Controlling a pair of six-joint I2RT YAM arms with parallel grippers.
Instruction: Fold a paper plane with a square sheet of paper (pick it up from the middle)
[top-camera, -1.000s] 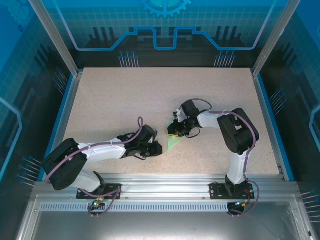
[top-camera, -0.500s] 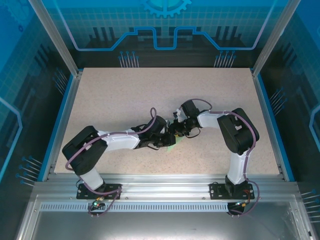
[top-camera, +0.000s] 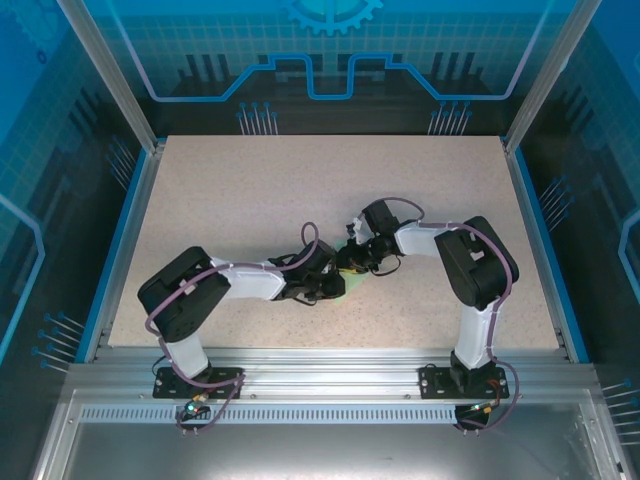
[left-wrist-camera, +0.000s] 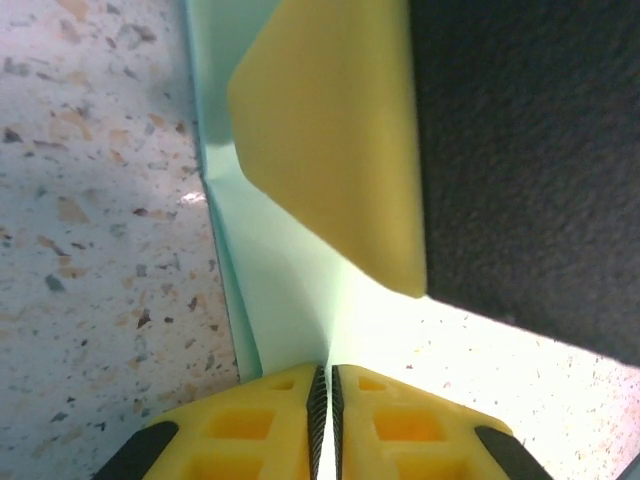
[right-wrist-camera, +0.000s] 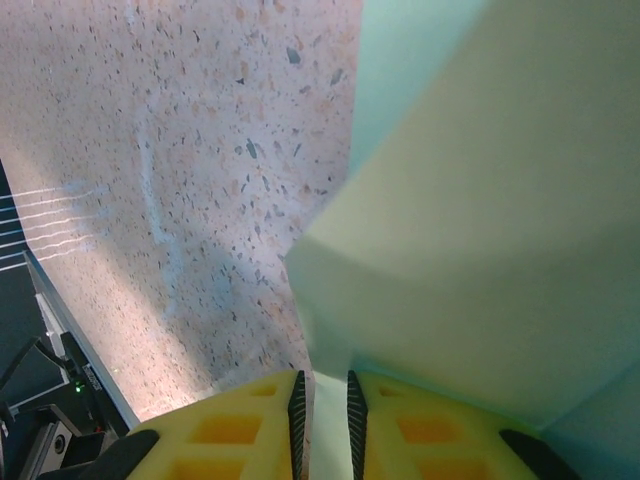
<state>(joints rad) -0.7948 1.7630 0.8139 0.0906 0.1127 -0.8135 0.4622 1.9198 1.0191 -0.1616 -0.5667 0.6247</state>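
The left gripper (left-wrist-camera: 322, 405) has its yellow fingers drawn almost together, with a hairline slit between them, pinching a raised crease of the sheet of paper (left-wrist-camera: 290, 300). The right gripper (right-wrist-camera: 322, 412) has narrow jaws, with an edge of the same pale green sheet caught in the gap. One of its fingers (left-wrist-camera: 330, 130) lies over the paper just ahead of the left fingertips. The sheet is partly folded and lies on the speckled table (left-wrist-camera: 90, 200), near its middle. The left arm (top-camera: 250, 280) stretches low to the right. The right arm (top-camera: 470, 265) bends back leftward, so the two wrists meet.
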